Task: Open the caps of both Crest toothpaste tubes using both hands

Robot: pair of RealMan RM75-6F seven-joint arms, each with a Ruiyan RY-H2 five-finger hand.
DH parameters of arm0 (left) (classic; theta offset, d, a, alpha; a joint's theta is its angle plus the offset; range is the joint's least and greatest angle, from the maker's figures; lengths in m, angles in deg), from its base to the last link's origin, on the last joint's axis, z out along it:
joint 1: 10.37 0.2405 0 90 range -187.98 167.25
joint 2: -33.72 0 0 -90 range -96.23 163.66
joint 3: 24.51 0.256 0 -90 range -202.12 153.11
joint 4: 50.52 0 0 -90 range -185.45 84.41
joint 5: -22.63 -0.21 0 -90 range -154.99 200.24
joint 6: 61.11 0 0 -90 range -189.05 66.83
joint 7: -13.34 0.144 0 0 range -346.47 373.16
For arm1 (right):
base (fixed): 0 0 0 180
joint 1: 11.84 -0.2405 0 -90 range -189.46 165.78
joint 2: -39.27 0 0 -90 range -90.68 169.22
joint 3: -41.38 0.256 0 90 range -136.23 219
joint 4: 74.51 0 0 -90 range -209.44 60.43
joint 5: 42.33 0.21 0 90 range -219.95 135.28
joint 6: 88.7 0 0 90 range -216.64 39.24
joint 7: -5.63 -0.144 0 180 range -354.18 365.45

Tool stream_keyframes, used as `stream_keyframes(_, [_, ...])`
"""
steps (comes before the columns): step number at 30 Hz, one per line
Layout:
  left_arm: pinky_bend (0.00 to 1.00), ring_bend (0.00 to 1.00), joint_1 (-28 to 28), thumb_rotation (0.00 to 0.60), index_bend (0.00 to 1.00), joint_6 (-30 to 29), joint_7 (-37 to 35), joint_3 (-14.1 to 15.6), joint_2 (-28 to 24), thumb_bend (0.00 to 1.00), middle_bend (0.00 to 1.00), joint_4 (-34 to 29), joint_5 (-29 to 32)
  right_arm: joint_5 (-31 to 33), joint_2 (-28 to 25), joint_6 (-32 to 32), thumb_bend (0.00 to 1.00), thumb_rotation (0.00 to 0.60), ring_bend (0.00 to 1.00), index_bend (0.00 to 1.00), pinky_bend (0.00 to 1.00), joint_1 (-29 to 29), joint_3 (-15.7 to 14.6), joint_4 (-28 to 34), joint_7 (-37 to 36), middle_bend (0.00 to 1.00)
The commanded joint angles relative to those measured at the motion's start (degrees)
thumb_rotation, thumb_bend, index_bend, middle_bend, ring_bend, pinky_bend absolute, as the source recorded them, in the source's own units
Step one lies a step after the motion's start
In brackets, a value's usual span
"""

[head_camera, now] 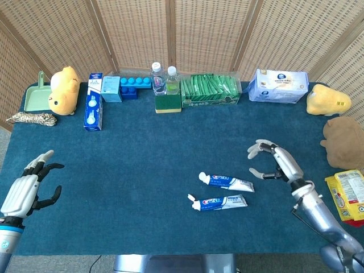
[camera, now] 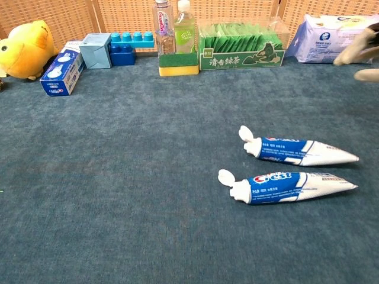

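- 2 Crest tubes lie flat on the blue table, right of centre, near side, roughly parallel, close but not touching.
- Far tube: cap end pointing left, flip cap swung open, tail end to the right.
- Near tube: "Crest" logo facing up, cap end left too, its cap also flipped open.
- Right hand: just right of the far tube, above the table, holding nothing; fingers spread & curved, wide. Not touching either tube. In chest view only fingertips show at the top right edge.
- Left hand: near left corner, well apart from both tubes, palm empty, fingers splayed wide.
- Far edge of table, left to right: green dustpan, yellow plush, blue-white box, blue blocks, 2 bottles, green packets box, wipes pack.
- Right edge: yellow plush toy, brown plush, snack pack.
- Rope coil at far left.
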Motion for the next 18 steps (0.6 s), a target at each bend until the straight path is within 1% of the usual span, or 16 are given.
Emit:
stream_keyframes(1, [0.02, 0.0, 1.75, 0.6, 0.24, -1.73, 3.74, 1.53, 0.94, 0.43, 0.06, 1.84, -2.84, 1.34, -2.51, -4.13, 0.29, 0.6, 0.19, 0.47, 0.17, 3.81, -0.45, 5.36, 7.68, 0.38])
stream_keyframes(4, [0.0, 0.0, 3.09, 0.6, 0.24, -3.52, 5.74, 1.84, 2.15, 0.43, 0.06, 2.92, -3.7, 2.07, -3.25, -5.91, 0.31, 0.6, 0.21, 0.47, 0.18, 5.35, -0.61, 7.4, 13.34, 0.38])
stream_keyframes(7, [0.0, 0.0, 4.89, 0.6, 0.24, -5.65, 7.81, 2.21, 3.67, 0.43, 0.06, 3.9, -4.15, 3.05, -2.98, -9.35, 0.32, 0.6, 0.21, 0.47, 0.18, 7.63, -0.78, 9.26, 22.37, 0.38])
stream_keyframes(10, [0.0, 0.0, 5.98, 0.6, 0.24, -6.89, 8.93, 2.34, 4.61, 0.43, 0.07, 4.73, -4.68, 4.93, -2.43, -11.43, 0.32, 0.6, 0.21, 0.47, 0.18, 9.24, -0.58, 10.41, 29.08, 0.38])
stream_keyframes(11, [0.0, 0.0, 6.21, 0.6, 0.24, -7.11, 9.06, 2.37, 4.81, 0.43, 0.08, 4.96, -4.81, 5.24, -2.16, -12.07, 0.32, 0.6, 0.21, 0.47, 0.19, 9.6, -0.5, 10.35, 30.65, 0.38])
stream_keyframes(15, [0.0, 0.0, 7.74, 0.6, 0.25, -8.75, 8.81, 2.44, 5.98, 0.42, 0.09, 6.48, -5.93, 6.29, 0.27, -16.96, 0.32, 0.6, 0.21, 0.48, 0.19, 12.43, -0.94, 9.4, 42.59, 0.38])
stream_keyframes(18, [0.0, 0.0, 8.88, 0.6, 0.25, -10.45, 9.86, 2.47, 7.13, 0.42, 0.1, 8.18, -7.3, 5.66, 0.85, -19.25, 0.32, 0.6, 0.21, 0.49, 0.19, 14.29, -1.8, 10.09, 46.86, 0.39])
